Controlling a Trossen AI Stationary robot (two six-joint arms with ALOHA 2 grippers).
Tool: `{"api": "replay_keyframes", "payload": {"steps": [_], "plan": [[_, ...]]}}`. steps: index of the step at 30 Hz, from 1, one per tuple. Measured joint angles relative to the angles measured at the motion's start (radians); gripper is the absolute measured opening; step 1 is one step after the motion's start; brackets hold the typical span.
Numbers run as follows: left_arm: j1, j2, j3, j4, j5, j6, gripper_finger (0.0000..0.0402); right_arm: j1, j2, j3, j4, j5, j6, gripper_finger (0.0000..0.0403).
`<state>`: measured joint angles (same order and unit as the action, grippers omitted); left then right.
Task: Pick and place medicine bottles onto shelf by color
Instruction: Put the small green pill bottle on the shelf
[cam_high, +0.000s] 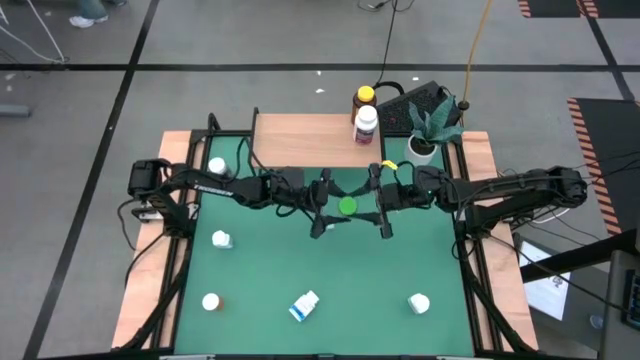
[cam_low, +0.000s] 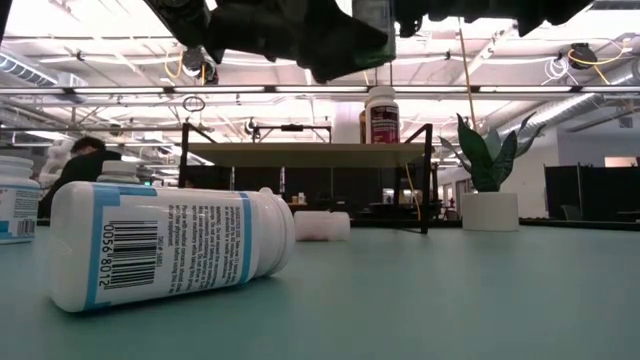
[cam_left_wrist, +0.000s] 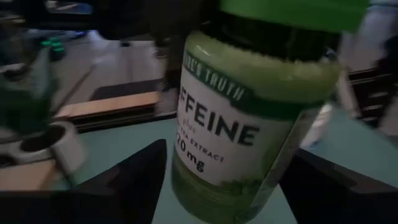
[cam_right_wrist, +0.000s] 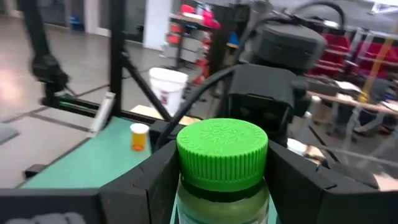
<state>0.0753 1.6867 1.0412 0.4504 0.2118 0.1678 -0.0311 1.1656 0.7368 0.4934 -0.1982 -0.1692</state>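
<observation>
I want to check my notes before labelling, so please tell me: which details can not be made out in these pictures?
- Green-capped plastic bottle: in the right wrist view its label is cut off by the picture's edge; in the high view only its cap shows.
- Light-wood shelf on black legs: in the low view the print on the white-capped, red-labelled bottle on it is too small to read.
- Small white-capped bottles on the green table: labels too small in the high view.

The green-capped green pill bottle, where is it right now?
In the high view the green-capped green pill bottle sits mid-table, just in front of the light-wood shelf, between the left gripper and the right gripper, whose fingers clasp it.
</observation>
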Motion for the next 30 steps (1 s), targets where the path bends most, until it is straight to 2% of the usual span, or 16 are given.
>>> {"api": "replay_keyframes", "payload": {"steps": [8,15,21,25,30], "plan": [[0.002,0.000,0.000,-0.011,-0.140,0.006,0.0345,0.000,0.000,0.000,-0.017,0.170,0.059,0.0203],[0.002,0.000,0.000,-0.013,-0.329,-0.001,0.0349,0.000,0.000,0.000,-0.012,0.413,0.138,0.0203],[0.001,0.000,0.000,0.022,-0.451,-0.058,0.0349,0.000,0.000,0.000,0.010,0.603,0.308,0.0203],[-0.009,0.007,0.000,0.039,-0.503,-0.074,0.0349,0.001,0.029,0.000,0.049,0.628,0.392,0.0203],[-0.032,0.007,0.000,0.074,-0.531,-0.052,0.0349,0.014,0.129,0.000,0.210,0.618,0.400,0.0203]]}}
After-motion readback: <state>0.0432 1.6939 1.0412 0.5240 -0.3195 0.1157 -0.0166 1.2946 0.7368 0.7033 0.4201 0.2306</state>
